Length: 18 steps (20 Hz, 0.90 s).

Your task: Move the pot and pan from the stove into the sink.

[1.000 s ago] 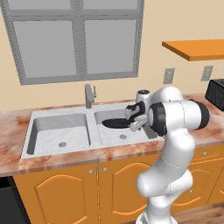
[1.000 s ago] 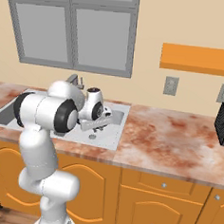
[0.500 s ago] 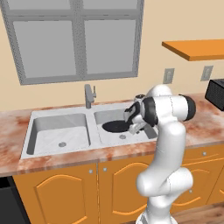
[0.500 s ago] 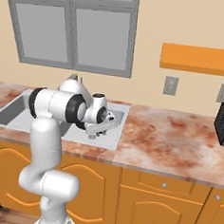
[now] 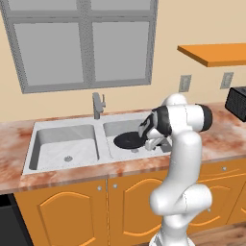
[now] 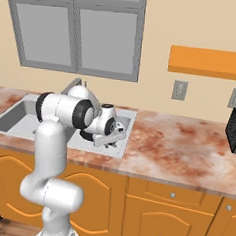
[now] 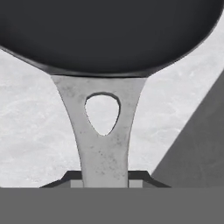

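The sink (image 5: 62, 144) is whitish, marble-like stone with two basins, set into a blotchy reddish stone worktop (image 5: 14, 158), and an angular grey faucet (image 5: 98, 104) stands behind the divider. The flat black pan (image 5: 128, 141) lies in the right basin. Its grey handle (image 7: 103, 140), with a teardrop hole, runs between the fingers of the pincer (image 5: 153, 142), which looks closed on it. The white arm hides the basin's right part. A black box (image 5: 237, 102) is cut off at the far right.

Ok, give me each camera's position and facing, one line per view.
Left base view: behind-left of the arm, looking forward and down at the sink; the arm rises lower right.
Right base view: behind-right, same sink; the arm rises lower left.
Hand view: on the hand, looking along the gripper at the pan.
Both base views share sink and arm.
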### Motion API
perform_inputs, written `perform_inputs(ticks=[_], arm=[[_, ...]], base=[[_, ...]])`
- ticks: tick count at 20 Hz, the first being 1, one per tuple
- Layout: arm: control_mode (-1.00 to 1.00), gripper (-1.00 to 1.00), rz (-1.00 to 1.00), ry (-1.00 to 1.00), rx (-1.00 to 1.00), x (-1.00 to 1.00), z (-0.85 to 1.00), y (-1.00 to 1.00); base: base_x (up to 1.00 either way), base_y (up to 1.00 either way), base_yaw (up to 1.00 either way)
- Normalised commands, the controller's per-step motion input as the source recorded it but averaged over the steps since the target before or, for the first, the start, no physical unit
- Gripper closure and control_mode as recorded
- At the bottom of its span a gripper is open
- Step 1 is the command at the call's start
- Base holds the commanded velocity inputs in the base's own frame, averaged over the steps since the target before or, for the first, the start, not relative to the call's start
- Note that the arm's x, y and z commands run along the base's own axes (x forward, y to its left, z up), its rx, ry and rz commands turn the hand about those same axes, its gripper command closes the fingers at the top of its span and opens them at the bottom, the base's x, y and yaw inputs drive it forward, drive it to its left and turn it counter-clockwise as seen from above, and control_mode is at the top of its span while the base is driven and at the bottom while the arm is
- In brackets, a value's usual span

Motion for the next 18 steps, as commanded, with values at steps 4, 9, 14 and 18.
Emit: perform_inputs(ticks=[4, 9, 14, 18], arm=[[-1.0, -1.0, 0.0, 0.0, 0.01, 0.0, 0.34, -0.01], [-1.0, -1.0, 0.02, 0.0, 0.01, -0.06, 0.97, 0.0], [-1.0, -1.0, 0.09, 0.0, 0.0, -0.23, 1.0, 0.0], [-1.0, -1.0, 0.11, 0.04, 0.0, -0.46, 0.95, 0.0]], base=[[0.0, 0.0, 0.0], [0.0, 0.0, 0.0], [0.0, 0.0, 0.0], [0.0, 0.0, 0.0]])
